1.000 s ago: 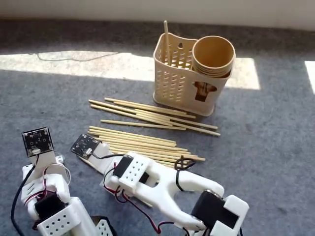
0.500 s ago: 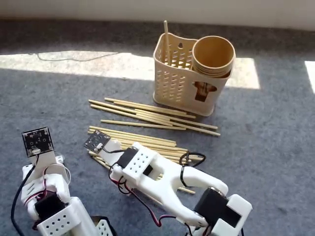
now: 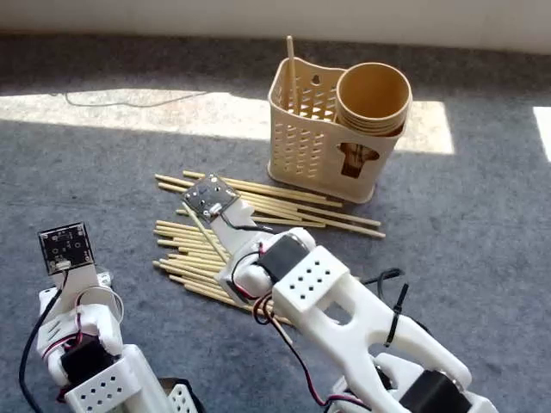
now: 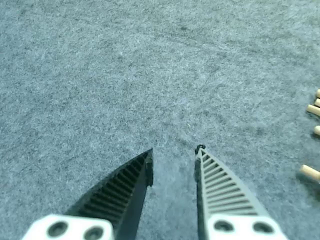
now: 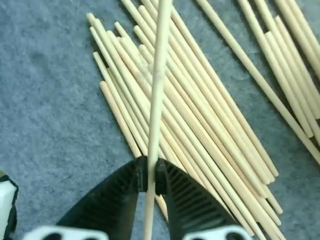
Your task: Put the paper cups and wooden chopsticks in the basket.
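Thin, pale, straight wooden chopstick [image 5: 159, 75]

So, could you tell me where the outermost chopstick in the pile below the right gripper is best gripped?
Near its middle, from straight above, jaws across the outermost chopstick: it lies flat, and bare carpet along one side leaves room for a finger.

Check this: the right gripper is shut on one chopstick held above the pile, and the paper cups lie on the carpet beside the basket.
One thing is off. The high view shows the paper cups stacked inside the basket, not lying on the carpet. The right gripper is indeed shut on one chopstick above the pile.
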Robot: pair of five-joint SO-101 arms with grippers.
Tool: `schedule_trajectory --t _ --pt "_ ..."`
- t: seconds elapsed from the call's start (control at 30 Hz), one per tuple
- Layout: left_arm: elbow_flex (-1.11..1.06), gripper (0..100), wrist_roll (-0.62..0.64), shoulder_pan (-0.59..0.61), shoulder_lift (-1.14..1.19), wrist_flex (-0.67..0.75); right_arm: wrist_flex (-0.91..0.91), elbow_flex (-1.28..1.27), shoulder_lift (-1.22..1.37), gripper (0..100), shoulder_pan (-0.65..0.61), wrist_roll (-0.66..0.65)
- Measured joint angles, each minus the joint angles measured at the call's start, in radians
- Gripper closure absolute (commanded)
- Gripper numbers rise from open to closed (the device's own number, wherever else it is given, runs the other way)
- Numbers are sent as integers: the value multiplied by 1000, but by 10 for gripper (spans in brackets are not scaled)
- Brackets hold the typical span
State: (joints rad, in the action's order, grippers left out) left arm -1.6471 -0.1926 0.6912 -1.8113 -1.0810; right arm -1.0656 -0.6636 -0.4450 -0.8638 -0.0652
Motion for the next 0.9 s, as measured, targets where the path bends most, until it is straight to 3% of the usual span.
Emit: schedule_trajectory --t 0.17,0.43,0.9 --pt "0 853 0 0 0 0 0 -6 -104 993 41 5" --pt "0 853 0 0 0 0 15 -2 -262 993 181 137" --pt "0 853 0 0 0 0 410 0 -451 992 212 147"
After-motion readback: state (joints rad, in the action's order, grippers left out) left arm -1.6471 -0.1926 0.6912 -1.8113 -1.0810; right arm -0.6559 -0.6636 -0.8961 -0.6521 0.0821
